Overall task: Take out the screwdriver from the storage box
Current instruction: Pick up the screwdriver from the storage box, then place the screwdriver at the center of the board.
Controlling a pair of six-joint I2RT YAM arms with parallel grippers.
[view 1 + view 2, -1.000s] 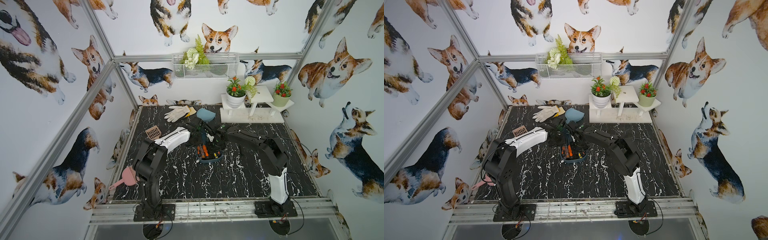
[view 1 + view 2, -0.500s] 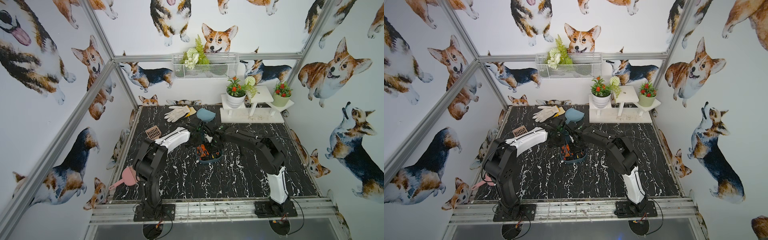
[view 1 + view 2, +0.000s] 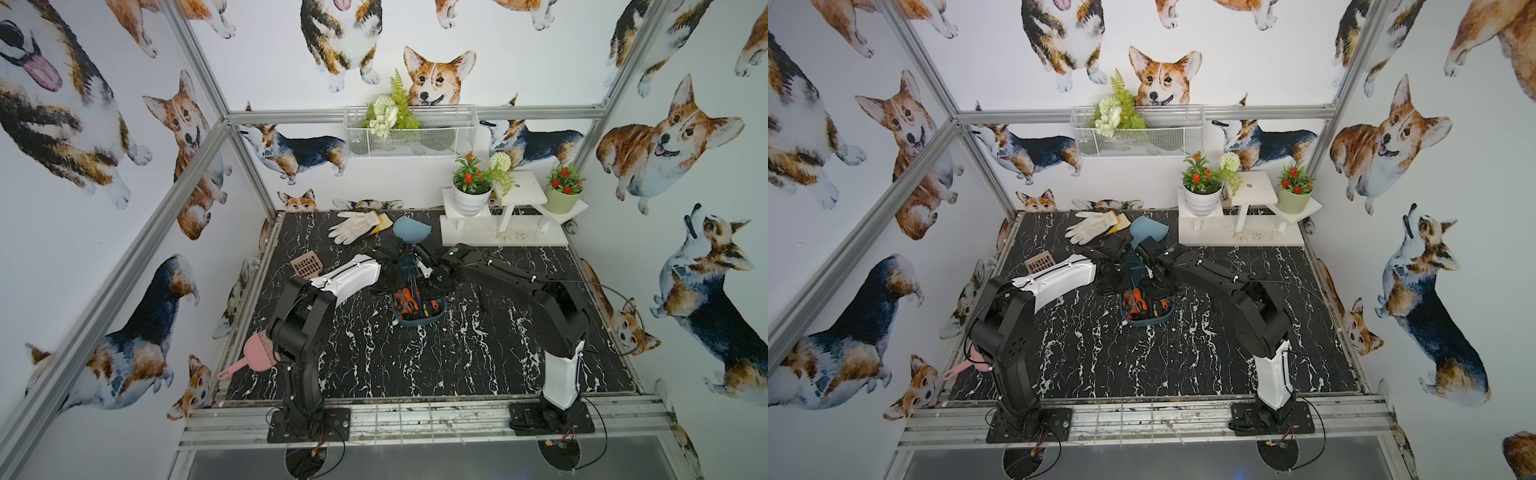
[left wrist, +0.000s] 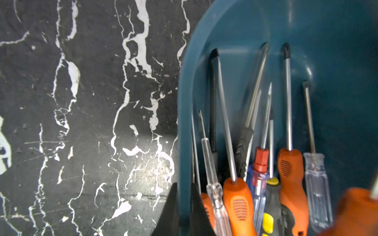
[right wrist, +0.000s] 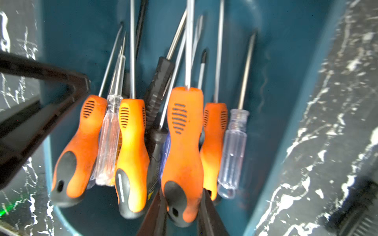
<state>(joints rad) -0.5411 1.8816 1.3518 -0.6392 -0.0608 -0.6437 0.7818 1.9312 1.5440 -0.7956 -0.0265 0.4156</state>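
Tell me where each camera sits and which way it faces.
Top views, both: high above the arm bases, looking down at the black marbled table; both arms show, meeting over the dark teal plastic storage box.
Left wrist: on the left arm, looking into that box; the left fingers clamp its wall.
Right wrist: on the right arm, looking into the box; the right fingers grip an orange-and-black-handled screwdriver.
Shared: both wrist views show the box and the other screwdrivers.
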